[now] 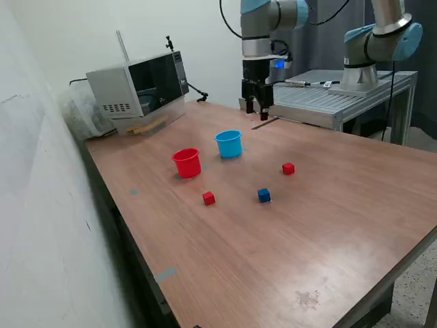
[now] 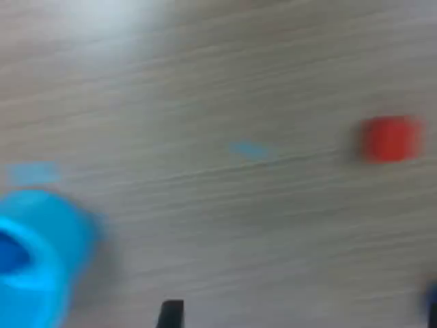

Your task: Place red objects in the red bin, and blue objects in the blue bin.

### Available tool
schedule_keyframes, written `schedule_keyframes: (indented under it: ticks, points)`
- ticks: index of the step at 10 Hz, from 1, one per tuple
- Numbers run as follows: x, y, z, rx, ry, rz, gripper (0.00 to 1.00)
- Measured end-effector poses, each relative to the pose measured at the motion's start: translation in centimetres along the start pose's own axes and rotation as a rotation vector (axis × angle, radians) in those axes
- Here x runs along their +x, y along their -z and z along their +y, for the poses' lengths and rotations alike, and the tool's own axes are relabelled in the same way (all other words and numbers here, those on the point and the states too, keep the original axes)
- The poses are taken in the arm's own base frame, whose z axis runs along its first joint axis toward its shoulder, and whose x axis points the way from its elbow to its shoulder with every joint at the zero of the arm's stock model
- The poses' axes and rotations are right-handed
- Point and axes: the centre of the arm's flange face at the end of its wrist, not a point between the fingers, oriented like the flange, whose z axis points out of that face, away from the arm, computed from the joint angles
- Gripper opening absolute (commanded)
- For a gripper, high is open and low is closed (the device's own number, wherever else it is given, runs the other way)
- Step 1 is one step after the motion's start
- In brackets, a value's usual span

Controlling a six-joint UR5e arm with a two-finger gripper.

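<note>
Overhead, the gripper point(image 1: 258, 109) hangs above the table's point(image 1: 328, 225) far edge, beyond the blue bin point(image 1: 229, 143); its fingers are parted and hold nothing. Just beside the blue bin stands the red bin point(image 1: 186, 162). Nearer the camera than the blue bin lie two red cubes point(image 1: 209, 198) point(image 1: 288, 168) and one blue cube point(image 1: 263, 195), all apart; the blurred wrist view shows something dark blue inside the blue bin point(image 2: 41, 260).

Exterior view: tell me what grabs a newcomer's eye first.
A red cup and a light-blue cup stand side by side mid-table. Nearer the camera lie two red cubes and a blue cube. The end effector hangs above the table's far edge.
</note>
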Motion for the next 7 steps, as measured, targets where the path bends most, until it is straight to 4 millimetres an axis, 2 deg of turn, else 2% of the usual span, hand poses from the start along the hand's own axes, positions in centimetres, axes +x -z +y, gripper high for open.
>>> schedule_keyframes:
  ticks: [1,2,3,4,5,7]
  points:
    - [4.2,1.3,-1.2,-0.013,0.034,0.014,1.0]
    - [7.5,2.5,-1.9,-0.029,0.036,0.029,1.0]
    - [10.0,3.2,-2.0,-0.044,0.022,0.042,1.0]
    - [12.0,3.2,-1.4,-0.052,-0.002,0.051,1.0]
    - [13.4,2.3,-0.3,-0.051,-0.036,0.054,1.0]
    - [15.4,-0.9,2.9,-0.041,-0.102,0.05,1.0]
